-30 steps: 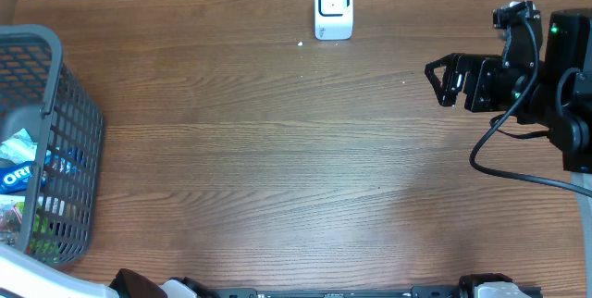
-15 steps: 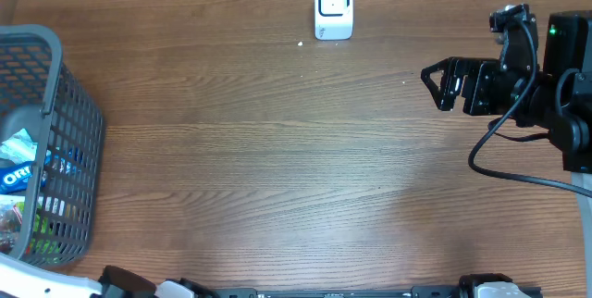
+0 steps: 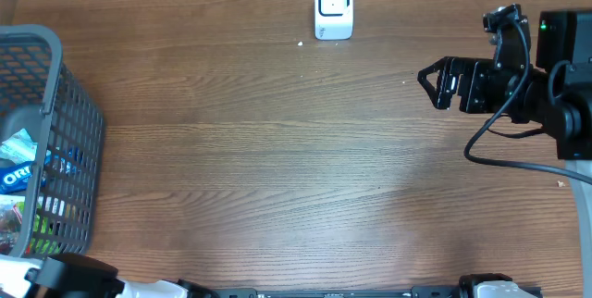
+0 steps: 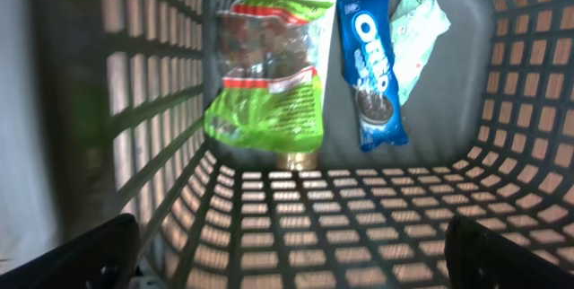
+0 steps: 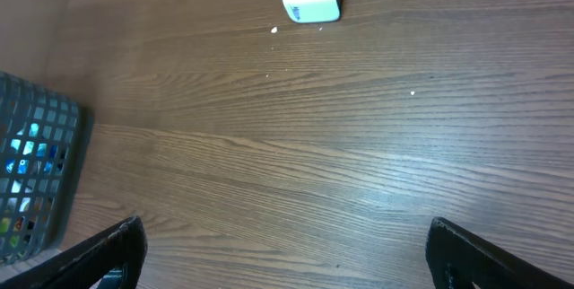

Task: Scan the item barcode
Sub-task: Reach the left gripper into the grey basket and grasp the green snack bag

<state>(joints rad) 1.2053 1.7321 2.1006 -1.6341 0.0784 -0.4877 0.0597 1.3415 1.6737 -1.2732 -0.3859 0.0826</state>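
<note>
— So, how does the left gripper (image 4: 291, 251) stand?

— Its jaws are spread wide, one dark finger (image 4: 85, 249) in each lower corner of the left wrist view, with only mesh wall between them. It hangs above the grey plastic lattice basket (image 4: 525, 100), looking down into it.

— And what is in the basket?

— Three packets on the solid floor, well ahead of the fingers and apart from them: a green see-through snack bag (image 4: 265, 74) on the left, a blue Oreo pack (image 4: 372, 65) just beside it, and a pale mint packet (image 4: 421, 29) tucked partly behind the Oreo pack. A small tan thing (image 4: 296, 159) peeks from under the green bag; I cannot tell what it is.

— And the right gripper (image 3: 427, 83)?

— Also wide apart, gripping nothing, hovering over the right side of the brown wooden table (image 3: 277, 150).

— Where is the scanner?

— A white barcode scanner (image 3: 333, 6) stands upright at the table's far edge, near the middle. It is well apart from the right gripper and farther still from the basket (image 3: 55, 122) at the left edge, with bare wood between.
</note>
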